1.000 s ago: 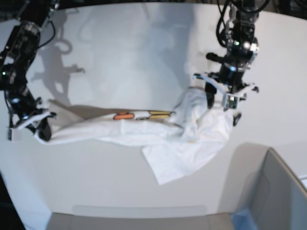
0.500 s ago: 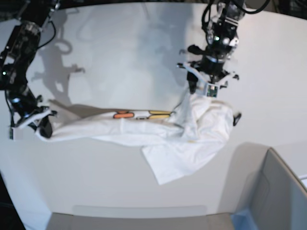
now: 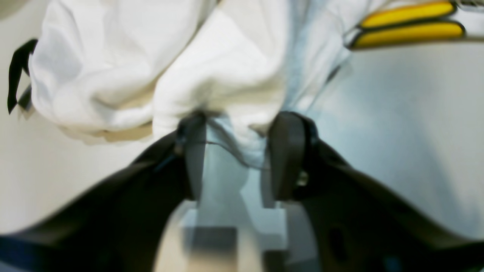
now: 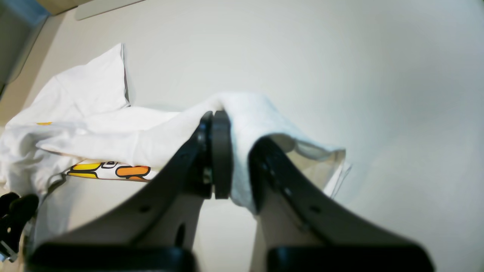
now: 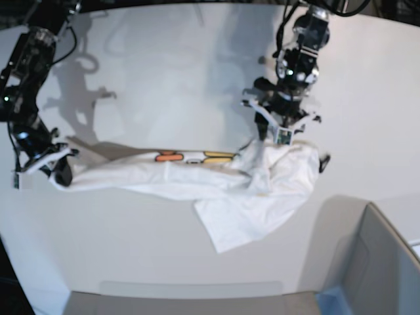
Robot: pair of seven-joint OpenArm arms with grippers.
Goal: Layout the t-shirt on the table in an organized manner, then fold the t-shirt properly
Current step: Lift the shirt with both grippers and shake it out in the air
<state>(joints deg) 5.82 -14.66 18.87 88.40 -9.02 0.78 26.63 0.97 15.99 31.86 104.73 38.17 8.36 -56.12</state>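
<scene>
- Left wrist view: left gripper with jaws apart, straddling a bunched fold of the t-shirt — cloth between the fingers, clamped or not cannot be told; placed, presumably, to take a fresh hold for spreading.
- Right wrist view: right gripper clenched on a shirt edge, raised off the table — likely an anchor for stretching.
- Base view: shirt strung in a crumpled band between both grippers, print partly hidden; grey box at lower corner, contents not visible.
</scene>
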